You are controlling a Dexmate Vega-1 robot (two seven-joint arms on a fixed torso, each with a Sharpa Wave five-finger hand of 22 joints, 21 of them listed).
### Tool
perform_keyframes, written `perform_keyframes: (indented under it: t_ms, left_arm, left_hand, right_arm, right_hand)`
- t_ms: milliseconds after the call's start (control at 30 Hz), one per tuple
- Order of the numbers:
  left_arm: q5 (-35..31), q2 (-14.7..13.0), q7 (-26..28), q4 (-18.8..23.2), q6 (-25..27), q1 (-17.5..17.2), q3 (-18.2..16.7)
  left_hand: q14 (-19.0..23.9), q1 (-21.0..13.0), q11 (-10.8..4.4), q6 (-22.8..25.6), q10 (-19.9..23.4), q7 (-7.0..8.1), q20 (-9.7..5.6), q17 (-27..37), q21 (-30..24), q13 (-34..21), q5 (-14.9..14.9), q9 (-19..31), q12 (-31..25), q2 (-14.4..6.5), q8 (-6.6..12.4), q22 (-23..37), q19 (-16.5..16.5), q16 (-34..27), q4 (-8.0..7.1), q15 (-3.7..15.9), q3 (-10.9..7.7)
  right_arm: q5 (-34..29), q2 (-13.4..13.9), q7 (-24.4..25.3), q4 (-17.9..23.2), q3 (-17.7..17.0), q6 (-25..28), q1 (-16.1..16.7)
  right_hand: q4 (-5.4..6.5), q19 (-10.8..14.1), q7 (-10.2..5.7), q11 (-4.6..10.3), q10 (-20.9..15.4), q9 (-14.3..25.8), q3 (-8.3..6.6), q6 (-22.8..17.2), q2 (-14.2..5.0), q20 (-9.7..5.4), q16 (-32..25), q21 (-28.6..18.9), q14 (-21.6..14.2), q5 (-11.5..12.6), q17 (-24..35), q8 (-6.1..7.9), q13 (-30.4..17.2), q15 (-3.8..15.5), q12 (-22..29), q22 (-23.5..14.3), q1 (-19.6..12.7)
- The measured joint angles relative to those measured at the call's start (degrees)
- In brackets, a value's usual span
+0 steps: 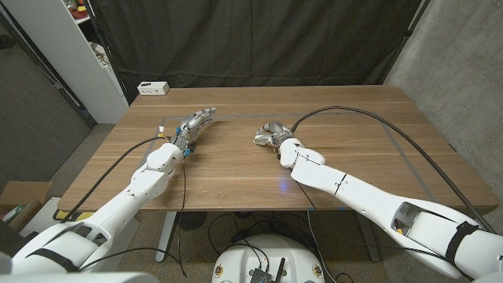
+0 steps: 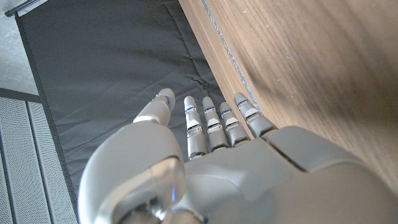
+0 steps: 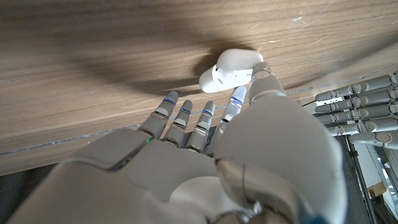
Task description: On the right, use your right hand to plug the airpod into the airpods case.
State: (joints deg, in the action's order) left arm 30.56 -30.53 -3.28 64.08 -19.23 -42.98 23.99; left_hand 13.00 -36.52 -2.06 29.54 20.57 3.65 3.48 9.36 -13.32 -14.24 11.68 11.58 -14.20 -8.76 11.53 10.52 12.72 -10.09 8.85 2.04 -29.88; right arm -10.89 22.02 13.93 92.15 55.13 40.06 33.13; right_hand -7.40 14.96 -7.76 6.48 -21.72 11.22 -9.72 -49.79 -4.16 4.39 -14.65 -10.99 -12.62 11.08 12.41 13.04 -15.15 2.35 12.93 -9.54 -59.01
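My right hand (image 3: pixel 205 162) | fingers apart, thumb touching airpods case (image 3: pixel 230 67) at upper centre, gripping nothing | advice: steady case, seat airpod gently | left hand (image 2: pixel 211 168) open.

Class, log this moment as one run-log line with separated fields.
right hand: touching open airpods case | left hand: idle, fingers extended | airpod: not discernible

arms (image 1: pixel 346 185): glossy white shells, black cables | hands (image 3: pixel 205 162): silver-grey; fingers (image 2: pixel 214 124) blue-banded
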Motion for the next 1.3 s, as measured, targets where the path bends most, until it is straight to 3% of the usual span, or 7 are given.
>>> perform_keyframes:
  t_ms: [267, 600, 900, 1033, 1133, 1233, 1300]
  left_arm:
    - [-0.20, 0.36, 0.19, -0.35, 0.16, 0.42, 0.24]
    - [-0.52, 0.69, 0.54, -0.39, 0.68, 0.89, 0.58]
    - [-0.69, 0.94, 0.70, -0.33, 1.07, 1.14, 0.84]
    - [-0.77, 0.95, 0.83, -0.05, 1.33, 1.16, 0.88]
    - [-0.82, 0.83, 0.97, 0.47, 1.47, 1.16, 0.89]
    - [-0.87, 0.49, 1.33, 1.19, 1.62, 0.90, 0.85]
    - [-0.89, 0.22, 1.41, 1.76, 1.70, 0.59, 0.76]
  left_hand:
    - [0.00, 0.00, 0.00, 0.00, 0.00, 0.00, 0.00, 0.00, 0.00, 0.00, 0.00, 0.00, 0.00, 0.00, 0.00, 0.00, 0.00, 0.00, 0.00, 0.00, 0.00]
    - [0.00, 0.00, 0.00, 0.00, 0.00, 0.00, 0.00, 0.00, 0.00, 0.00, 0.00, 0.00, 0.00, 0.00, 0.00, 0.00, 0.00, 0.00, 0.00, 0.00, 0.00]
    - [0.00, 0.00, 0.00, 0.00, 0.00, 0.00, 0.13, 0.00, 0.00, 0.00, 0.00, 0.00, 0.00, 0.00, 0.00, 0.00, 0.13, 0.00, 0.00, 0.00, 0.00]
    - [0.00, 0.00, 0.00, 0.00, 0.00, 0.00, 0.32, 0.00, 0.00, 0.00, 0.00, 0.00, 0.00, 0.00, 0.00, 0.00, 0.32, 0.00, 0.00, 0.00, 0.00]
    - [0.00, 0.00, 0.00, 0.00, 0.00, 0.00, 0.32, 0.00, 0.00, 0.00, 0.00, 0.00, 0.00, 0.00, 0.00, 0.00, 0.32, 0.00, 0.00, 0.00, 0.00]
    - [0.00, 0.00, 0.00, 0.00, 0.00, 0.00, 0.32, 0.00, 0.00, 0.00, 0.00, 0.00, 0.00, 0.00, 0.00, 0.00, 0.32, 0.00, 0.00, 0.00, 0.00]
    - [0.00, 0.00, 0.00, 0.00, 0.00, 0.00, 0.32, 0.00, 0.00, 0.00, 0.00, 0.00, 0.00, 0.00, 0.00, 0.00, 0.32, 0.00, 0.00, 0.00, 0.00]
  right_arm:
    - [0.48, 0.38, 0.29, 0.39, -0.14, -0.52, 0.27]
    - [1.24, 1.01, 0.32, 1.27, -0.78, -1.27, 0.72]
    - [2.25, 1.78, -0.08, 2.87, -1.65, -1.97, 0.98]
    - [2.85, 2.31, -0.25, 4.18, -2.32, -2.39, 1.33]
    - [3.99, 2.92, -0.56, 5.62, -3.58, -2.91, 1.89]
    - [5.44, 2.92, -0.62, 5.62, -3.58, -3.48, 1.89]
    - [6.46, 3.87, -0.49, 7.39, -6.19, -4.10, 3.29]
  right_hand:
    - [0.24, 0.30, -0.32, 0.58, -0.58, -0.07, -0.24, -1.74, -0.60, -0.31, -0.22, 0.01, -0.53, 0.00, 0.00, 0.05, 0.17, -0.07, 0.22, 0.06, 0.60]
    - [0.38, 0.93, -0.46, 0.58, -0.58, -0.05, -0.17, -1.18, -1.27, -0.30, -0.22, 0.02, -0.60, -0.28, 0.20, -0.40, 0.27, 0.00, 0.21, 0.09, 1.26]
    - [2.82, 0.93, -0.38, -0.65, 0.04, -0.30, 1.01, 1.99, -2.83, -0.06, -0.22, 0.01, -0.48, -0.92, 0.62, -1.84, 0.26, -0.12, -0.01, 0.08, 5.99]
    - [5.14, 1.02, -1.75, -1.23, 0.90, -0.30, 1.80, 6.20, -3.76, 0.21, -0.22, 0.01, -0.18, -0.92, 1.04, -3.07, 0.26, -0.01, -0.46, 0.07, 10.76]
    - [6.05, 1.18, -2.37, -1.38, 1.44, -0.27, 2.36, 9.05, -3.90, 0.37, -0.22, 0.01, -0.18, -0.92, 1.06, -3.30, 0.25, -0.01, -0.46, 0.07, 13.21]
    - [6.27, 1.70, -2.72, -1.65, 1.72, -0.14, 2.46, 11.92, -3.77, 0.62, -0.22, 0.01, -0.18, -0.67, 1.02, -3.51, 0.53, -0.01, -0.46, 0.07, 14.48]
    - [6.27, 3.04, -3.50, -1.65, 1.72, -0.14, 2.46, 14.23, -3.86, 0.38, -0.22, -0.33, -0.21, -0.67, 0.83, -3.51, 0.53, -0.03, -0.46, 0.07, 15.01]
